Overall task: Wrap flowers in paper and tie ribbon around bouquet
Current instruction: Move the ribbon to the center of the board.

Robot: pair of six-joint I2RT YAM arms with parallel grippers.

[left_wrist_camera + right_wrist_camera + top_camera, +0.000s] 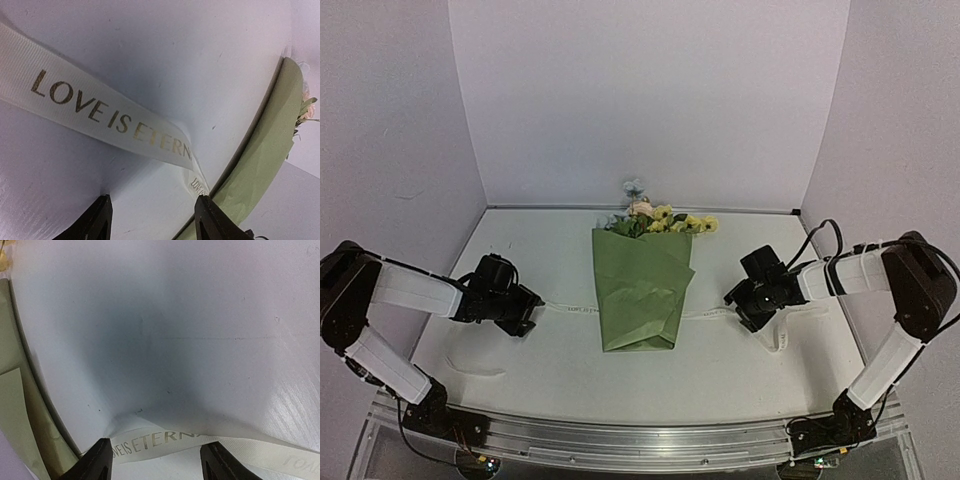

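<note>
The bouquet lies flat mid-table: an olive-green paper (640, 290) cone with yellow, pink and bluish flowers (660, 220) at its far end. The cream ribbon (565, 308) with printed lettering runs under the cone and comes out on both sides. My left gripper (528, 312) sits low just left of the cone, open, over the ribbon (100, 107); nothing is between its fingertips (202, 207), and the paper (265, 150) edge shows to their right. My right gripper (736, 300) is open just right of the cone, with the ribbon (165, 440) lying slack across the gap at its tips.
Loose ribbon ends trail toward the front on the left (470, 372) and on the right (780, 340). White walls (650, 100) close the table (720, 370) at the back and both sides. A metal rail (640, 440) runs along the near edge.
</note>
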